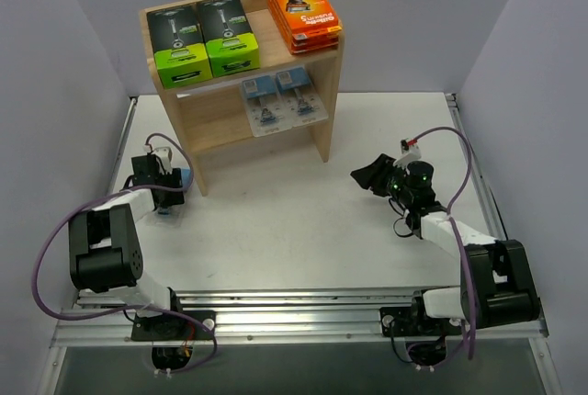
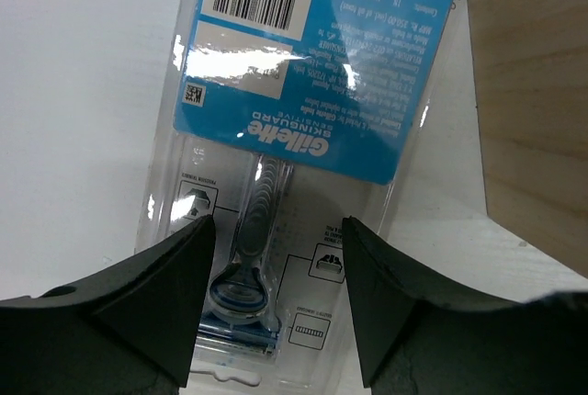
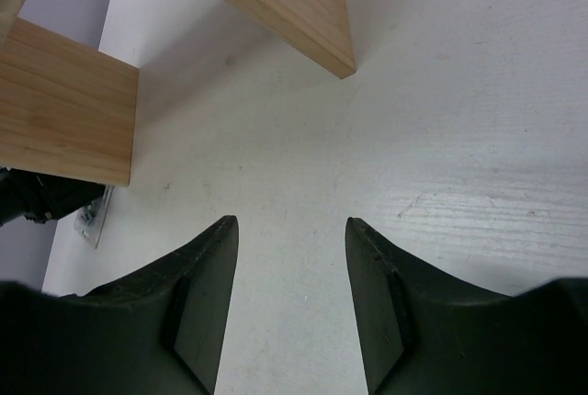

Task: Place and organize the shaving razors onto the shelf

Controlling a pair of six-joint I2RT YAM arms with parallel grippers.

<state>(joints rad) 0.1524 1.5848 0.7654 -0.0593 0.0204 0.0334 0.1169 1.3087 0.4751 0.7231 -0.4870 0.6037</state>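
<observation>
White tabletop [image 1: 276,230] ran between plain grey walls [image 1: 64,64], and the wooden shelf [image 1: 213,118] stood toward the back, a little left of centre. On its top tier, two black-and-lime-green boxes [image 1: 204,41] lay side by side at the left. A stack of orange boxes [image 1: 303,11] sat at the right, its edge overhanging the side panel. On the tier below, two blister packs [image 1: 282,99] with blue cards lay flat next to each other near the right-hand end. A third blister pack [image 2: 303,92] lay on the table just beside the shelf's left foot, printed back and barcode facing up, the razor handle showing through the clear plastic. The left gripper [image 2: 276,230] hung directly over the lower end of that pack with its jaws apart. The razor head showed in the gap between them, and they had closed on nothing. Whether the fingertips [image 2: 188,257] touched the plastic could not be told. The right gripper [image 3: 289,225] hovered over bare table in front of the shelf's right leg, well apart from every pack, its jaws parted and empty.
</observation>
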